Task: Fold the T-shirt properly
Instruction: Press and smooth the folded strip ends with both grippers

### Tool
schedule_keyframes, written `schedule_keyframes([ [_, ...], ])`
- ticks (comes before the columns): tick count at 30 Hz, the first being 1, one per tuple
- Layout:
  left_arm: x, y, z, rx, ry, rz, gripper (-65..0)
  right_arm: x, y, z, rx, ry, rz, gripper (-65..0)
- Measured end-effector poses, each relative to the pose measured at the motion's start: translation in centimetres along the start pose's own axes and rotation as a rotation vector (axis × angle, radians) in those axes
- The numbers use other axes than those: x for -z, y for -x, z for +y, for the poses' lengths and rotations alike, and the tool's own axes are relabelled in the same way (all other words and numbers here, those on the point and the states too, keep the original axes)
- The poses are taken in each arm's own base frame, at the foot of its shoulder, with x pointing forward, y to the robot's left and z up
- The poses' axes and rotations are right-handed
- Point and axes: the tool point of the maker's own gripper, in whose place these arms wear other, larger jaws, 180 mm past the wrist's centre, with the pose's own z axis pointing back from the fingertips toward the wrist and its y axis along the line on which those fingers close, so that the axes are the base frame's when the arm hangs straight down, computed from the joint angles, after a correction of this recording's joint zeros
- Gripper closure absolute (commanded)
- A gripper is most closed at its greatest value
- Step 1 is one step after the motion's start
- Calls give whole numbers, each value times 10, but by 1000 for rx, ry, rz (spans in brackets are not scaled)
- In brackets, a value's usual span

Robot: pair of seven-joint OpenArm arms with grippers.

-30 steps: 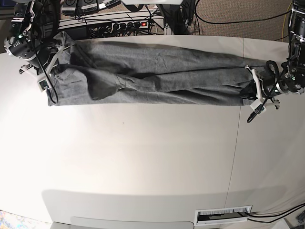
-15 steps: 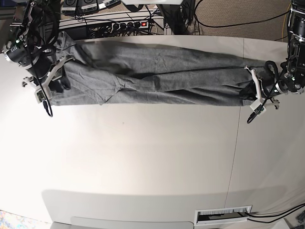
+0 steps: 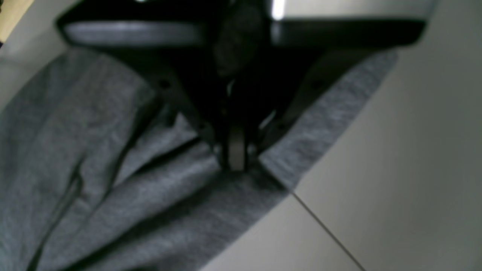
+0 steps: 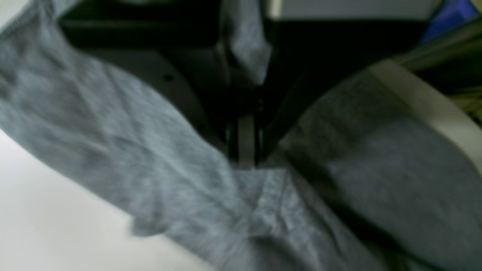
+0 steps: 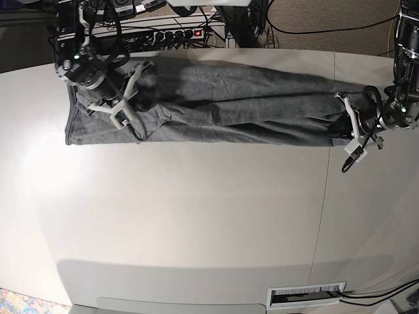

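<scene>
The grey T-shirt (image 5: 229,108) lies stretched in a long band across the far part of the white table (image 5: 196,216). My right gripper (image 5: 141,82) stands over its left part, a little in from the end. In the right wrist view the fingertips (image 4: 245,158) are shut, above the grey cloth (image 4: 113,143), with nothing between them. My left gripper (image 5: 340,125) sits at the shirt's right end. In the left wrist view its fingertips (image 3: 237,162) are shut above the edge of the cloth (image 3: 94,150), clear of the table.
A power strip (image 5: 177,33) with a red switch and tangled cables sits just behind the table's far edge. A seam (image 5: 324,196) runs down the table on the right. A white slotted panel (image 5: 306,296) lies at the near edge.
The arm on the base view's left has moved to the right, from the shirt's left end to a spot over the cloth. That end now lies flatter. The other arm barely moved.
</scene>
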Motion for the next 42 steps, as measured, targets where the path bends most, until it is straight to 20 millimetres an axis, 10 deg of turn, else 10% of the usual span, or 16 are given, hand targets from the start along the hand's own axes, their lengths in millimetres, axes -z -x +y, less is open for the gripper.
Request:
schedule_keyframes([
  [12,-14,-4,-3,-98,50,19,-158,40,2,-31,49,1,3,0],
  [18,-53,-34,33,-201,-15,-93,-158,41,1,-32,53,3,-3,0],
  [26,-90,-18,43,-413,-6,-47,-237,41,1,-32,53,3,-3,0],
  [42,-84,42,35,-445,-94,53,-293,41,1,-32,53,2,-4,0],
])
